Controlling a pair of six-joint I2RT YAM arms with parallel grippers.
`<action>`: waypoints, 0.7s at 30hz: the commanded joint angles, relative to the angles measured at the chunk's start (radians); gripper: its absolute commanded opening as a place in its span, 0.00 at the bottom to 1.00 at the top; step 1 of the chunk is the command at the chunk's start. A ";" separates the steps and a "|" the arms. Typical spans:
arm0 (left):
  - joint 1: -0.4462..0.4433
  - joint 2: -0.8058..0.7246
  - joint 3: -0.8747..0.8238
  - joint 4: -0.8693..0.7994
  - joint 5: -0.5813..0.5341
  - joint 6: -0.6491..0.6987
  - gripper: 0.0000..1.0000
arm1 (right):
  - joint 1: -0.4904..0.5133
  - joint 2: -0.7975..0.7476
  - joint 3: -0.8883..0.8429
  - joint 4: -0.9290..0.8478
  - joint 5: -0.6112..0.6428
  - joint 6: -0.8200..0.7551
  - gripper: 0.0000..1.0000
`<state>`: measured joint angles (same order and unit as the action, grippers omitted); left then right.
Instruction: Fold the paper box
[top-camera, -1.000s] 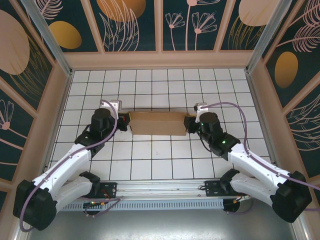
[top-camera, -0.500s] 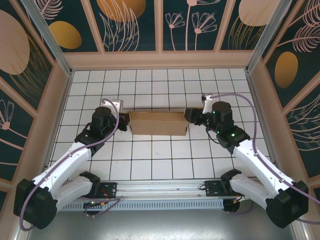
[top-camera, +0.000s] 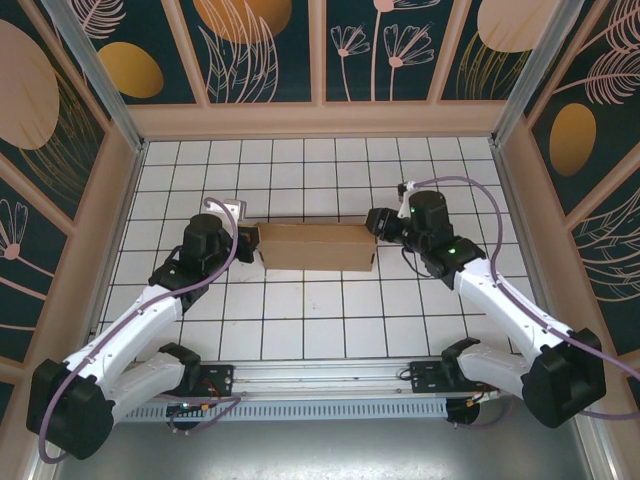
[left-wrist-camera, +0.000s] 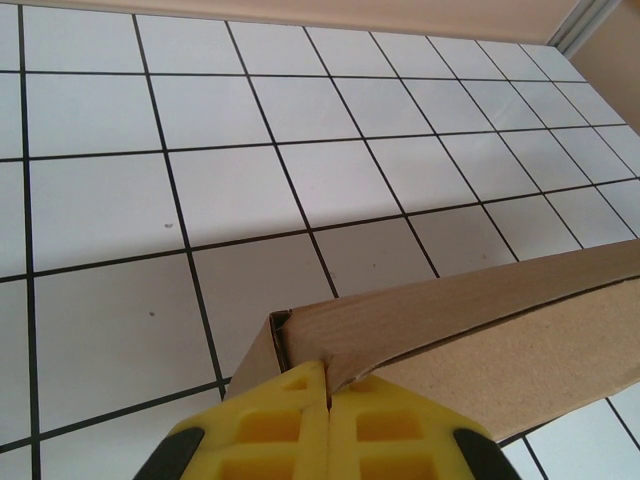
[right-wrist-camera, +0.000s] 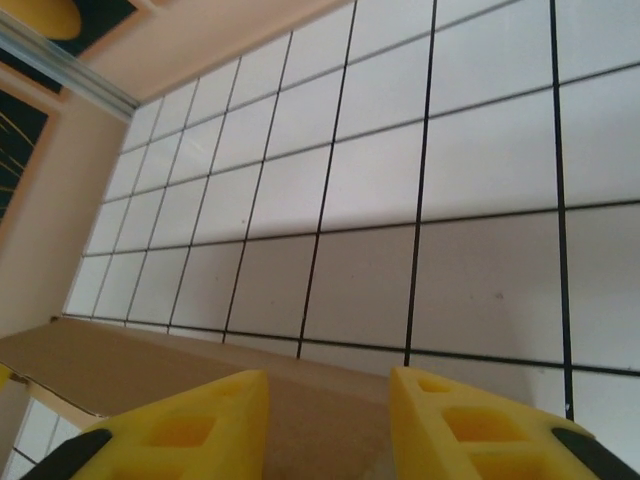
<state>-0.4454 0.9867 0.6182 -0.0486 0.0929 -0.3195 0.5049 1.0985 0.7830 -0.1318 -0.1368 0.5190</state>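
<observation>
Square white tiles (top-camera: 300, 320) carry oblong brown cardboard box (top-camera: 315, 247).

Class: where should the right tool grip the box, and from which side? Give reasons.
Probably the thin cardboard edge at the right end of the box, approached from the right. The left tool is shut on the left-end edge, so the right end is free, and the right tool sits open beside it.

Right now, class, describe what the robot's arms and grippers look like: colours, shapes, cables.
Both the left arm and right arm have white links, bulky black joints and a lilac cable looping alongside. The left gripper and right gripper have yellow fingers with moulded pockets and black bases.
</observation>
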 joint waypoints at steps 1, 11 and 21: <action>-0.007 0.017 -0.046 -0.197 0.011 -0.041 0.00 | 0.037 -0.021 -0.061 -0.022 0.117 -0.035 0.34; -0.008 -0.022 -0.074 -0.178 0.039 -0.121 0.11 | 0.093 -0.041 -0.198 0.039 0.222 -0.081 0.29; -0.007 -0.154 -0.015 -0.222 0.003 -0.175 0.36 | 0.130 -0.046 -0.179 0.041 0.303 -0.038 0.30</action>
<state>-0.4473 0.8562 0.5816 -0.2066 0.1032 -0.4675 0.6228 1.0348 0.6327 0.0330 0.0887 0.4770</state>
